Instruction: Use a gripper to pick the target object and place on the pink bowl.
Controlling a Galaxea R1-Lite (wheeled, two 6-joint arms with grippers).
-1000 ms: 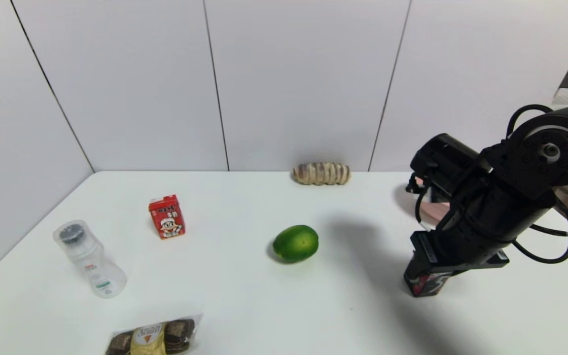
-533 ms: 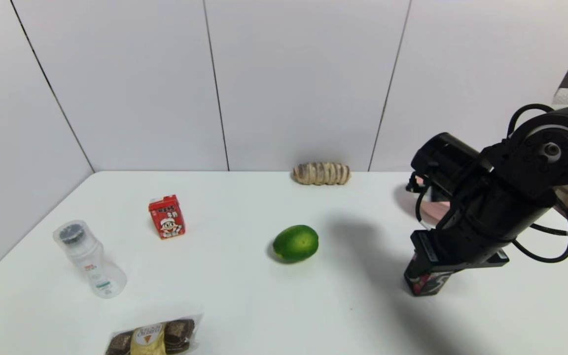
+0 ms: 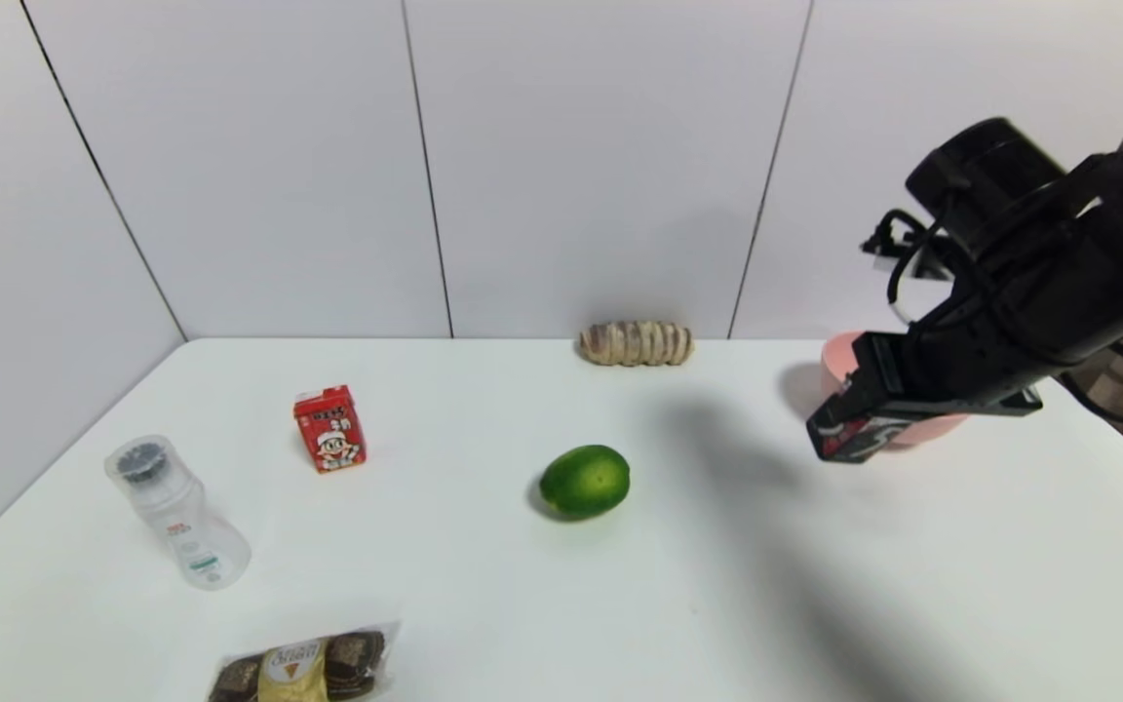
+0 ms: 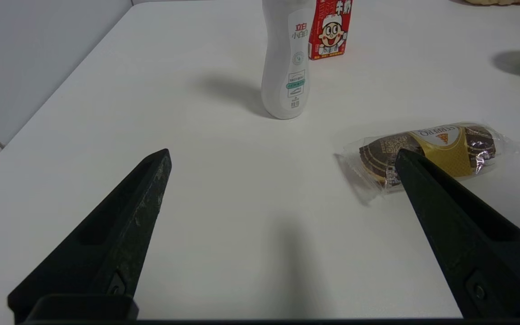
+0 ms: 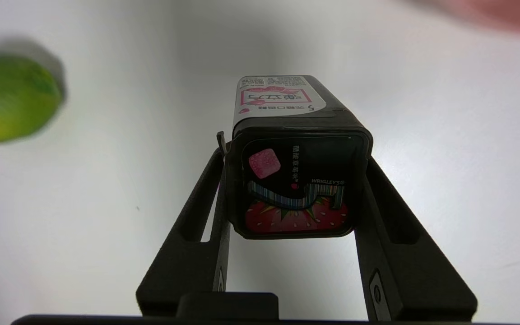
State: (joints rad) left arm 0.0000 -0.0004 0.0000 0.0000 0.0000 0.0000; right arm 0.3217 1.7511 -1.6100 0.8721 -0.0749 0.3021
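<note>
Tin lifted off the counter (image 3: 484, 595) and carried toward the pink bowl.

Going left to right: the left gripper (image 4: 282, 155) idles low by the counter's near-left corner, jaws spread wide on nothing, with a white bottle (image 3: 176, 512), a chocolate pack (image 3: 303, 668) and a red milk carton (image 3: 329, 429) near it; a green fruit (image 3: 585, 481) sits mid-counter and a bread roll (image 3: 636, 343) at the far edge. The right gripper (image 3: 839, 439), which a second ago stood low on the counter, has risen and swung back, jaws clamped on both sides of the tin (image 5: 294, 180), now in mid-air just in front of the pink bowl (image 3: 839, 356) by the far-right edge. I'd say the pick is done and the drop remains. What the bowl holds is hidden.
</note>
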